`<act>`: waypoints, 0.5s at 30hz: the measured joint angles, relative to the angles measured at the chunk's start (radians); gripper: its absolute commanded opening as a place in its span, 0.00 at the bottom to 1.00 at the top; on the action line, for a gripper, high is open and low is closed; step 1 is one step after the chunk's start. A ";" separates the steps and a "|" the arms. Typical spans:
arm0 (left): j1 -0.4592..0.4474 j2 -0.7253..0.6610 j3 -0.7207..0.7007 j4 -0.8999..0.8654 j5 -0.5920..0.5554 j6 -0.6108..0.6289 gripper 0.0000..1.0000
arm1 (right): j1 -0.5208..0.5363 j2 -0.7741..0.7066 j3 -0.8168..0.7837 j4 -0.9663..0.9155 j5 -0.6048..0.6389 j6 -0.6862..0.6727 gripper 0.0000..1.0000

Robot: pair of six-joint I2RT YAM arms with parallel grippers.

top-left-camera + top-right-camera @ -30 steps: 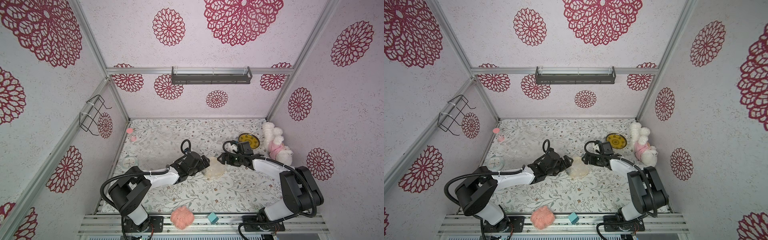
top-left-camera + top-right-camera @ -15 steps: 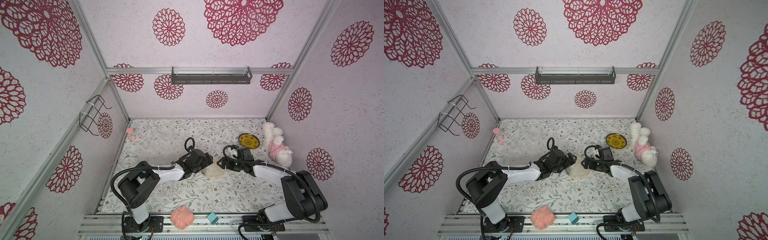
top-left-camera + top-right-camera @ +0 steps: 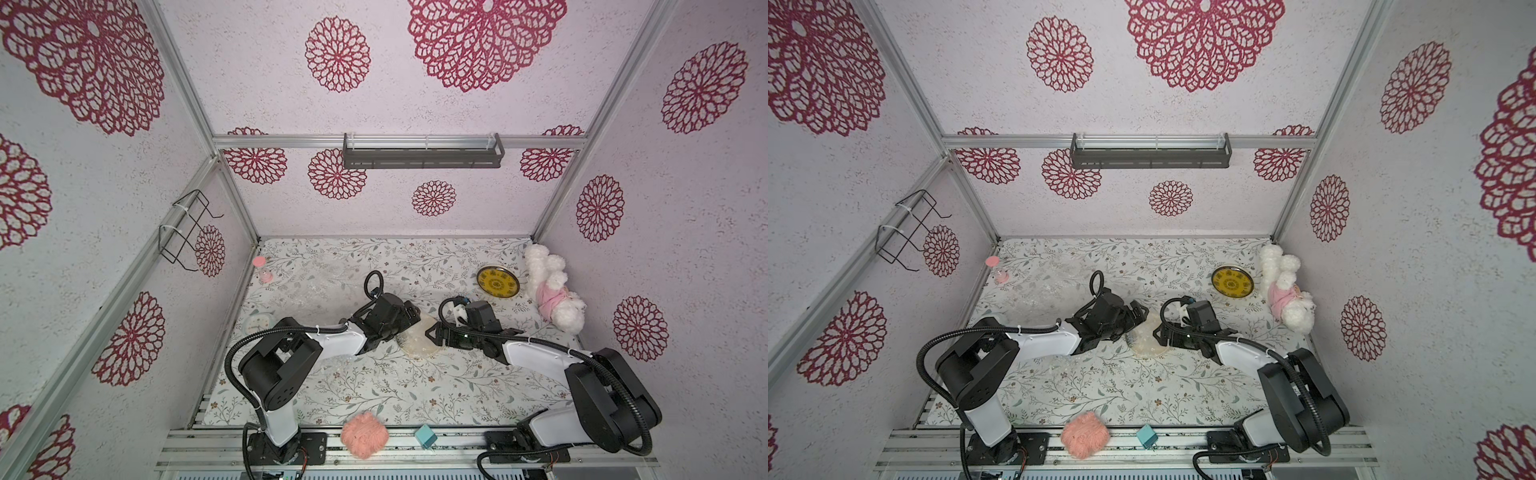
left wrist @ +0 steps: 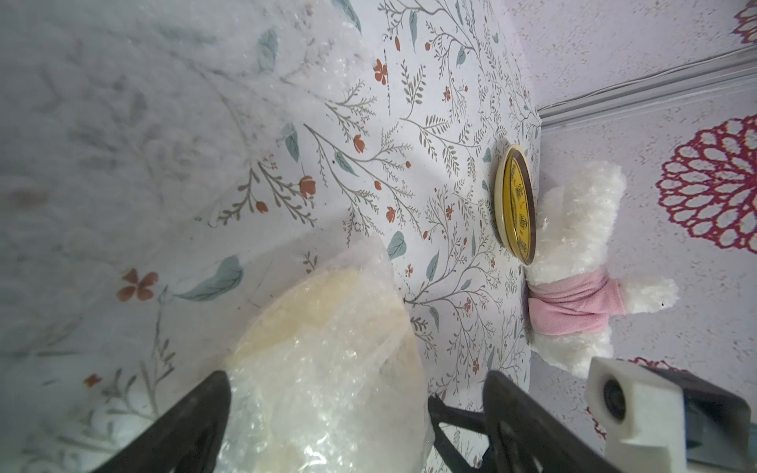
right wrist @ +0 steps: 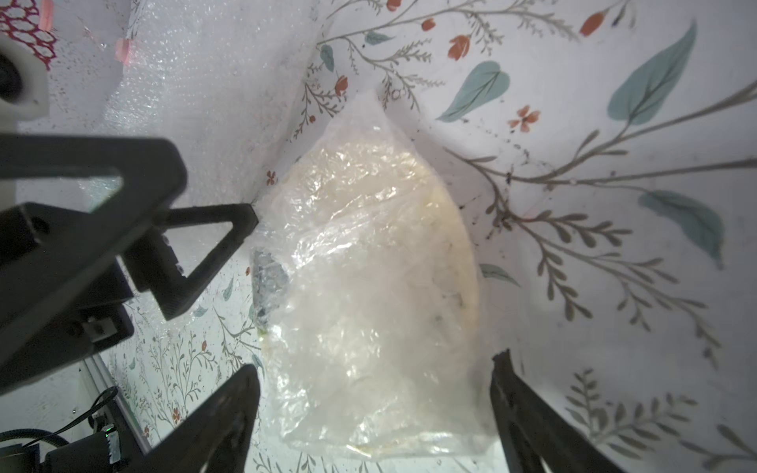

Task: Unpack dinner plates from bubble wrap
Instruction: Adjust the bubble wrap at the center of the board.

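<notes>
Floral counter (image 3: 415,386) is shown. At centre, the left pincer (image 4: 352,413) is spread wide, empty, beside the bubble wrap (image 5: 368,327) enclosing a cream plate (image 4: 311,303). The right pincer (image 5: 377,413) is likewise spread and empty. The yellow plate (image 3: 497,282) lies unwrapped beyond. Film alone could be pinched, so the plate need not be dragged.

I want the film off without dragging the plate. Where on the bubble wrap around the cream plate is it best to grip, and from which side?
Probably the pointed corner of the bubble wrap: it sticks out past the cream plate's rim, so fingers would pinch film only. Come from above, reaching over the plate; the open right gripper faces it.
</notes>
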 measured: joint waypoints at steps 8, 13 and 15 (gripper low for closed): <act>0.074 -0.002 0.050 -0.016 0.047 0.071 0.97 | 0.066 -0.066 -0.042 0.005 0.059 0.044 0.90; 0.108 -0.085 0.030 -0.101 0.056 0.111 0.97 | 0.066 -0.145 -0.013 -0.104 0.122 0.012 0.98; 0.111 -0.143 0.002 -0.114 0.056 0.117 0.97 | 0.066 -0.158 0.026 -0.173 0.150 -0.025 0.99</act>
